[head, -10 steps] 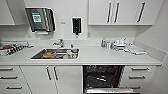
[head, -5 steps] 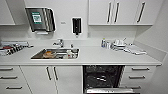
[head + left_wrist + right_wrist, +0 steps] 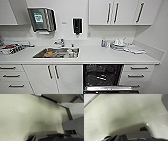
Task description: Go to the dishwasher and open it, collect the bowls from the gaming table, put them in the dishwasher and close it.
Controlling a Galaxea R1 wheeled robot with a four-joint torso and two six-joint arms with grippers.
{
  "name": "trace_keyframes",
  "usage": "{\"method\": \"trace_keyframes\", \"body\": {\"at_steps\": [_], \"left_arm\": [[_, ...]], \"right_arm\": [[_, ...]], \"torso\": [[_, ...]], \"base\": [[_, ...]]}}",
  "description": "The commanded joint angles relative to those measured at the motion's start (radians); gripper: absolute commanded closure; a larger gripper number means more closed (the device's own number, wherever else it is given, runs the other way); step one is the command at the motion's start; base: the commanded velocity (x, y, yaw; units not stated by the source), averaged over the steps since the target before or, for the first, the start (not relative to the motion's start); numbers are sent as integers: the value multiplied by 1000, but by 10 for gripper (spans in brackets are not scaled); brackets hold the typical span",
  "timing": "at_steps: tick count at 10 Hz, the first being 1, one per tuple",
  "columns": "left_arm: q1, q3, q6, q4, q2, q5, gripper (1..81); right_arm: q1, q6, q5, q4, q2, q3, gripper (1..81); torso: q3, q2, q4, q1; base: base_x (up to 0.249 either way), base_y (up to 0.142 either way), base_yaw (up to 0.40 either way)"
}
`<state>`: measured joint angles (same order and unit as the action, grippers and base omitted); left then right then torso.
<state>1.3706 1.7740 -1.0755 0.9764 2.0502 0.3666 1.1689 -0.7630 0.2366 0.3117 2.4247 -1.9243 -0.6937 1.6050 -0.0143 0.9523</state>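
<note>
The dishwasher [image 3: 103, 77] stands open under the white tabletop [image 3: 95, 56], to the right of the sink [image 3: 57, 53]: its dark cavity with wire racks shows, and the steel door [image 3: 108, 88] is folded down flat at the bottom of the head view. So the opening step looks done, and by my judgement the work in hand is fetching the bowls, none of which I can make out here, nor the gaming table. To do that well, the base should back straight away from the lowered door before turning, since the door juts out low into the floor space and a wheel or an elbow could catch it; the arms are best kept tucked and low while driving. It is also worth leaving the door as it lies, fully down, so that the racks are reachable when the bowls arrive. Both wrist views look down on pale speckled floor [image 3: 25, 116], which suggests the arms hang low beside the body and point downward, away from the tabletop. Dark parts of the left claw [image 3: 50, 137] show at the edge of the left wrist view, and of the right claw [image 3: 125, 137] at the edge of the right wrist view, but whether either is open or closed I cannot tell; nothing can be seen held in either.
</note>
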Motion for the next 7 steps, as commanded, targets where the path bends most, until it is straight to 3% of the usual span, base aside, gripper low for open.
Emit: {"method": "trace_keyframes", "body": {"at_steps": [1, 2, 4, 6, 7], "left_arm": [[-32, 100, -55, 4, 45, 12, 10], [-29, 114, -54, 7, 59, 12, 10], [-23, 140, -53, 10, 84, 11, 10], [4, 174, -52, 10, 113, 5, 10], [26, 254, -52, 10, 167, -2, 10]], "right_arm": [[-57, 149, 30, 23, -5, 25, 10], [-39, 184, 30, 23, -8, 22, 10], [25, 317, 18, 23, 1, 9, 10], [94, 341, 13, 29, 44, -61, 10], [125, 355, -21, 43, 91, -133, 10]], "torso": [[0, 0, 0, 0], [0, -100, 0, -64], [0, -118, 0, -76], [0, -182, 0, -116], [0, -217, 0, -138]], "base": [[0, 0, 0], [0, 0, 0], [0, 0, 0], [0, 0, 0], [0, 0, 0]]}}
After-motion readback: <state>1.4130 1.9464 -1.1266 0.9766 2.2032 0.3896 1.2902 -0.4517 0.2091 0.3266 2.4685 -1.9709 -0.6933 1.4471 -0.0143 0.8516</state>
